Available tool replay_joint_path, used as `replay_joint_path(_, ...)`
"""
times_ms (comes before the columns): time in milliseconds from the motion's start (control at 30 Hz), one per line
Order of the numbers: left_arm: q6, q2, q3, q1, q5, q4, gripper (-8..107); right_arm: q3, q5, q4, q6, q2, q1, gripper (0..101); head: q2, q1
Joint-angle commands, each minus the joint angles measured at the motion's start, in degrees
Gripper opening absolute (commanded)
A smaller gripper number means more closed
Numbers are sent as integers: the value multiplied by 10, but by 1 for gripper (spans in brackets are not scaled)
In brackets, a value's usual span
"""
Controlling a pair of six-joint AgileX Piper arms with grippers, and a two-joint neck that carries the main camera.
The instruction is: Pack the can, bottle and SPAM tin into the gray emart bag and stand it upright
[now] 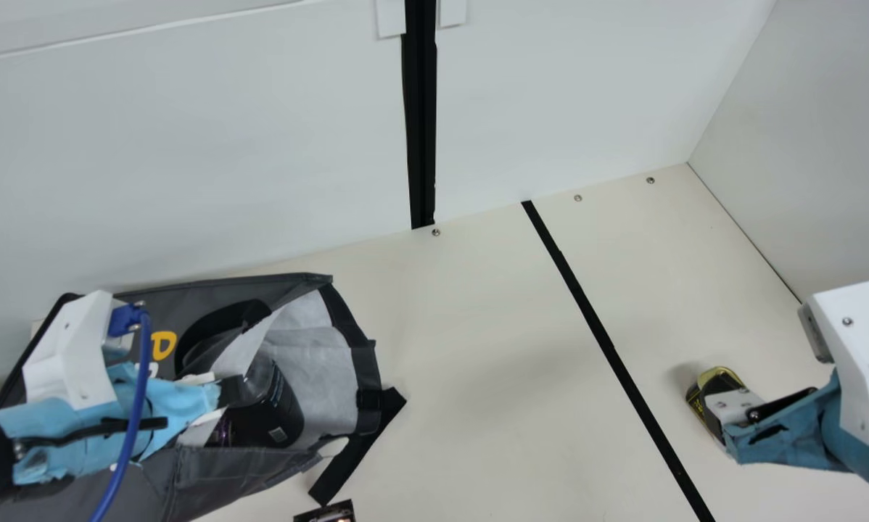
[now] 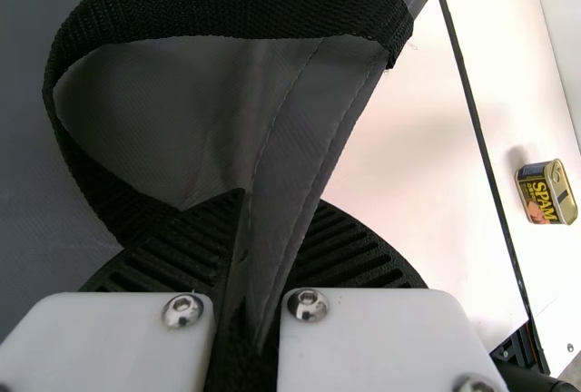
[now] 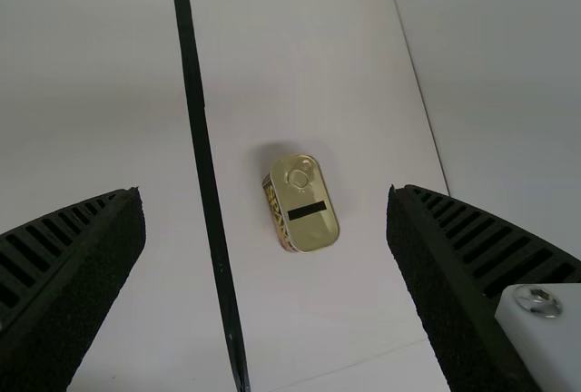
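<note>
On the cream surface (image 1: pixel 478 348), taking twelve o'clock as the far wall in the main view, we see the gray bag (image 1: pixel 217 467) lying at eight o'clock, its mouth toward three. A dark container (image 1: pixel 278 409) sits inside that mouth, and a black strap (image 1: pixel 355 453) sticks out toward seven. A small dark item (image 1: pixel 326 515) shows at the near edge, at seven. A black line (image 1: pixel 594 319) crosses between the bag and the tin.

Our left pincer (image 1: pixel 235 391) is closed on a fold of the bag's fabric, just beside a black handle loop (image 2: pixel 227 2). Our right pincer (image 1: pixel 739 409) is spread wide, gripping nothing, and partly covers the tin in the main view.

The SPAM tin (image 1: pixel 721 377) is at four o'clock, lid up, long axis from eleven to five, pull-ring end toward eleven.
</note>
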Motion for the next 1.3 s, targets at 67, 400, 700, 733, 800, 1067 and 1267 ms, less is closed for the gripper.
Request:
replay_joint_path(67,0,0,0,0,0,0,-8,1,1,36,-43,18,-31,95,0,-13)
replay_joint_path(400,0,0,0,0,0,0,-8,2,1,125,-183,79,-138,95,0,-13)
replay_joint_path(700,0,0,0,0,0,0,-8,-4,1,186,-317,144,-235,95,0,-13)
replay_joint_path(733,0,0,0,0,0,0,-8,-4,1,190,-328,150,-241,95,0,-13)
replay_joint_path(800,0,0,0,0,0,0,-8,-3,1,198,-354,163,-257,95,0,-13)
replay_joint_path(1067,0,0,0,0,0,0,-8,6,1,217,-432,204,-299,95,0,-13)
replay_joint_path(1267,0,0,0,0,0,0,-8,16,1,223,-475,229,-317,95,0,-13)
